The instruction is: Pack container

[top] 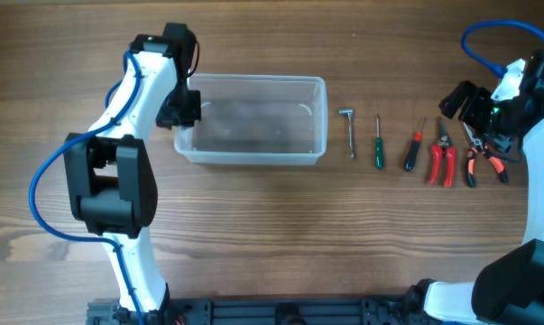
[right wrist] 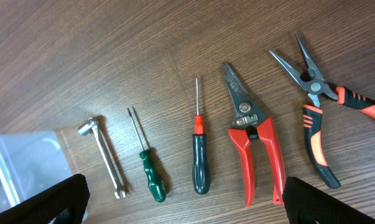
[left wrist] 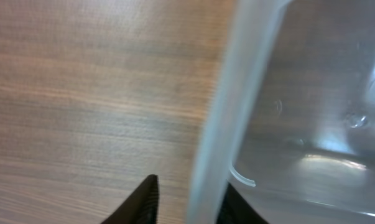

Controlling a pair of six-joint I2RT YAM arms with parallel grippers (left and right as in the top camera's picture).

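Observation:
The container [top: 253, 83] is a clear rectangular tub, left of the table's middle, with nothing in it that I can see. My left gripper [top: 187, 108] straddles its left wall: in the left wrist view one finger is outside and one inside [left wrist: 190, 186], with a small gap between the outer finger and the container wall [left wrist: 237, 93]. My right gripper [top: 471, 106] hangs open and empty above the row of tools [right wrist: 184, 205]. A corner of the container shows in the right wrist view [right wrist: 19, 168].
Tools lie in a row right of the tub: a metal L-key [top: 349, 131] [right wrist: 106, 155], a green screwdriver [top: 377, 144] [right wrist: 151, 174], a black-and-red screwdriver [top: 412, 152] [right wrist: 199, 155], red-handled cutters [top: 441, 153] [right wrist: 252, 149], orange-and-black pliers [top: 477, 161] [right wrist: 318, 118].

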